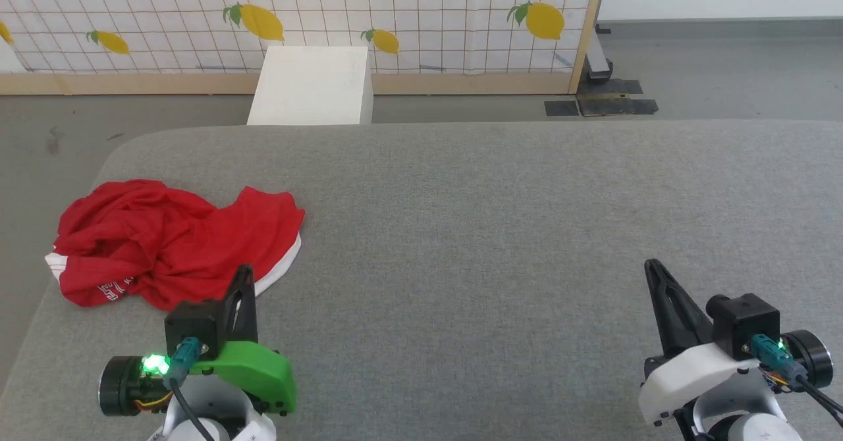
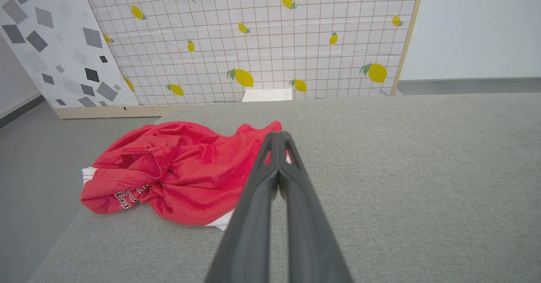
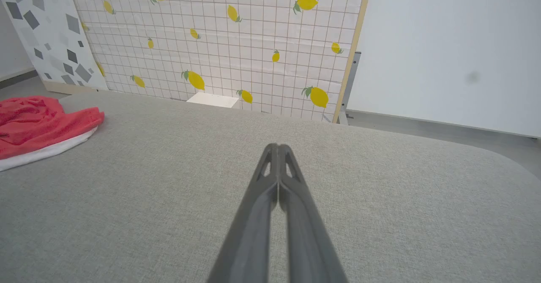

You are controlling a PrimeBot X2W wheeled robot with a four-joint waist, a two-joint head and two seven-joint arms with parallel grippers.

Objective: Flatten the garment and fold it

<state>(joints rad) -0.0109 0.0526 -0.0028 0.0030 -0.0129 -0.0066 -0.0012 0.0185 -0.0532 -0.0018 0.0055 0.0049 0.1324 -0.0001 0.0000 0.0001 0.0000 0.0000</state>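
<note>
The garment (image 1: 164,240) is a bright red crumpled heap with white trim and white lettering, lying at the left edge of the grey padded table (image 1: 500,230). From the left wrist the garment (image 2: 181,173) spreads just left of my fingers. My left gripper (image 1: 245,275) is shut and empty, its tips hovering at the heap's near right edge; its fingers (image 2: 277,137) press together. Far to the right my right gripper (image 1: 652,266) is shut on nothing over bare table, tips (image 3: 277,148) touching. A corner of the garment (image 3: 38,126) shows at the right wrist view's left edge.
A white box (image 1: 311,85) stands on the floor behind the table. A lemon-patterned screen (image 1: 296,13) with a wooden frame runs along the back. Grey floor (image 1: 39,138) lies left of the table, close to the garment. Wide bare table stretches between the two grippers.
</note>
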